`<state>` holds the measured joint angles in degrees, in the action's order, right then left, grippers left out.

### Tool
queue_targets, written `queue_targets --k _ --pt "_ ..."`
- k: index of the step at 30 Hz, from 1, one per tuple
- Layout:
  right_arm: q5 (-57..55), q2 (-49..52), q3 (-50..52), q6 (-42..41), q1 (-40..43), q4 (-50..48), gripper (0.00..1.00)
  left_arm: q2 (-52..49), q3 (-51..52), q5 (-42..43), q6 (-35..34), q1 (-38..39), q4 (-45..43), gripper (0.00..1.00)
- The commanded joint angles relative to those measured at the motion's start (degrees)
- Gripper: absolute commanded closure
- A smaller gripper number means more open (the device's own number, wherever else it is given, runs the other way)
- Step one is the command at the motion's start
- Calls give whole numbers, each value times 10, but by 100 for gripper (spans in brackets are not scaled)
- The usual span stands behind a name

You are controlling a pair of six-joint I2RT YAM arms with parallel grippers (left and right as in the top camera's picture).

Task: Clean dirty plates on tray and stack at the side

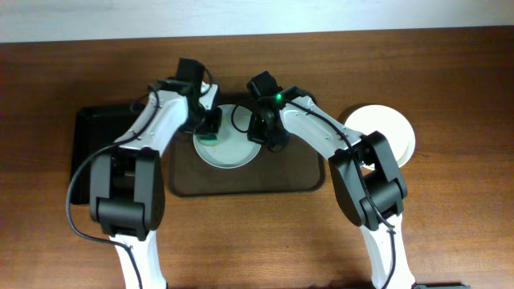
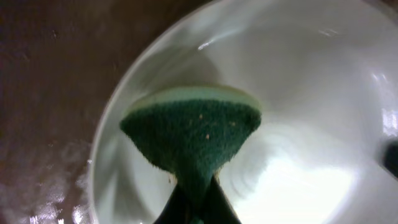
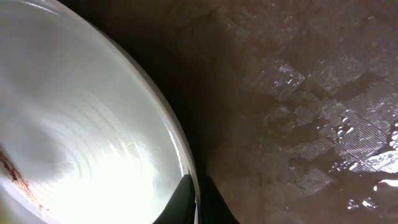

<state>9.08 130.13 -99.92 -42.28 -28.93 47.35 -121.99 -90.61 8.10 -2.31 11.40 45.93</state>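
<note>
One white plate point(image 1: 233, 152) lies on the dark-brown tray point(image 1: 297, 181), at its upper left. My left gripper point(image 1: 210, 128) is shut on a green sponge point(image 2: 193, 134) and holds it over the plate's inside point(image 2: 298, 93). My right gripper point(image 1: 269, 135) is shut on the plate's right rim point(image 3: 180, 146), one finger inside and one outside. A reddish-brown smear point(image 3: 12, 171) shows on the plate in the right wrist view. Another white plate point(image 1: 385, 132), or a stack of them, rests on the table to the right of the tray.
A smaller black tray point(image 1: 92, 148) sits left of the brown tray, partly under my left arm. The brown tray's floor point(image 3: 311, 112) is wet and shiny beside the plate. The wooden table point(image 1: 450, 72) surrounds both trays.
</note>
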Motion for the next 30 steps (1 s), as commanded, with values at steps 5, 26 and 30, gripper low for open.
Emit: queue_targets --k 5,26,30 --pt "-35 15 13 -13 0 0 96 -2 89 -55 -63 29 -30 100" --pt "-36 15 15 -13 0 -6 96 -2 81 -265 -27 26 -102 99" --pt "-35 15 15 -13 0 -8 96 -2 81 -212 17 28 -33 99"
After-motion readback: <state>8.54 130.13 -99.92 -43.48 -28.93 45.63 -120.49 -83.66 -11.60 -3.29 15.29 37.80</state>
